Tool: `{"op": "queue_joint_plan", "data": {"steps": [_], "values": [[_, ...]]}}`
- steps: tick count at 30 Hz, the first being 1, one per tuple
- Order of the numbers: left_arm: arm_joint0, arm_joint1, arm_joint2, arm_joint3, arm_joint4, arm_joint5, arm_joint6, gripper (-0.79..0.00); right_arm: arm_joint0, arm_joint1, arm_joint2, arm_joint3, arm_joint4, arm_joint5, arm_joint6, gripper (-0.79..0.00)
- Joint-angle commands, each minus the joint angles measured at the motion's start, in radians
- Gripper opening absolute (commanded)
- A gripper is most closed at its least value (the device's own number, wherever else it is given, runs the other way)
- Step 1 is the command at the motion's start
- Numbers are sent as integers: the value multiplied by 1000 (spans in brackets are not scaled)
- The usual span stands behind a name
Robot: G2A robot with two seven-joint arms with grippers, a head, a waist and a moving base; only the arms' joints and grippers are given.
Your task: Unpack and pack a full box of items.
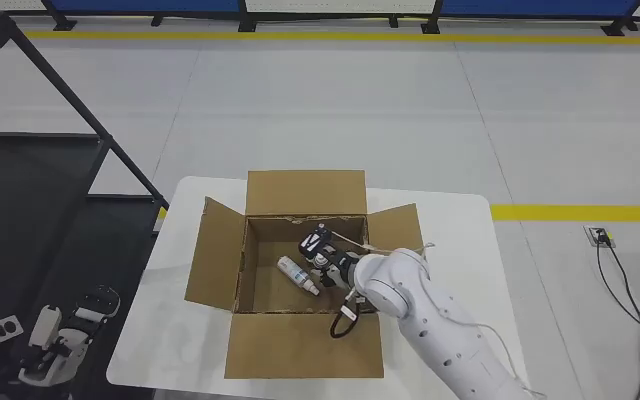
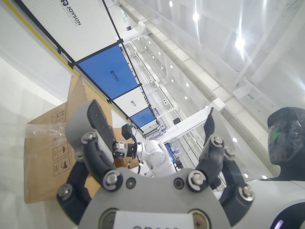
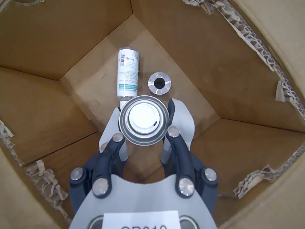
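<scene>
Matt corrugated cardboard box [image 3: 214, 48] w/ rough torn rims; inside it shiny metal can [image 3: 144, 120], machined metal ring [image 3: 167, 83], glossy plastic bottle [image 3: 128, 72].

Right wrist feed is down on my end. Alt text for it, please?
The right gripper holds a metal can with a white cap between its jaws, inside the cardboard box. On the box floor are a white bottle on its side and, beside it, a small metal cylinder with a hole in its top.
</scene>
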Motion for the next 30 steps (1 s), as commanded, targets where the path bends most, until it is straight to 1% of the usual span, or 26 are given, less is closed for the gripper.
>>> {"op": "queue_joint_plan", "data": {"steps": [1, 4, 6, 17, 18, 19, 21, 22, 23, 24, 26, 30], "values": [[0, 0, 0, 0, 0, 0, 0, 0, 9, -4, -7, 35, -6, -3, -28, -785], [0, 0, 0, 0, 0, 0, 0, 0, 26, -11, -17, 89, -15, 7, -74, -785], [0, 0, 0, 0, 0, 0, 0, 0, 35, -17, -24, 118, -3, -7, -102, -785], [0, 0, 0, 0, 0, 0, 0, 0, 82, -40, -47, 238, 18, -19, -145, -785], [0, 0, 0, 0, 0, 0, 0, 0, 83, -40, -46, 241, 19, -22, -146, -693], [0, 0, 0, 0, 0, 0, 0, 0, 84, -41, -46, 244, 19, -23, -145, -486], [0, 0, 0, 0, 0, 0, 0, 0, 81, -41, -44, 242, 15, -23, -145, -403], [0, 0, 0, 0, 0, 0, 0, 0, 78, -41, -43, 239, 14, -22, -145, -289], [0, 0, 0, 0, 0, 0, 0, 0, 75, -40, -41, 235, 12, -23, -143, -209], [0, 0, 0, 0, 0, 0, 0, 0, 71, -39, -38, 229, 10, -23, -140, -148], [0, 0, 0, 0, 0, 0, 0, 0, 61, -36, -33, 212, 3, -24, -136, -74], [0, 0, 0, 0, 0, 0, 0, 0, 29, -25, -11, 154, -15, -28, -131, -31]]}}
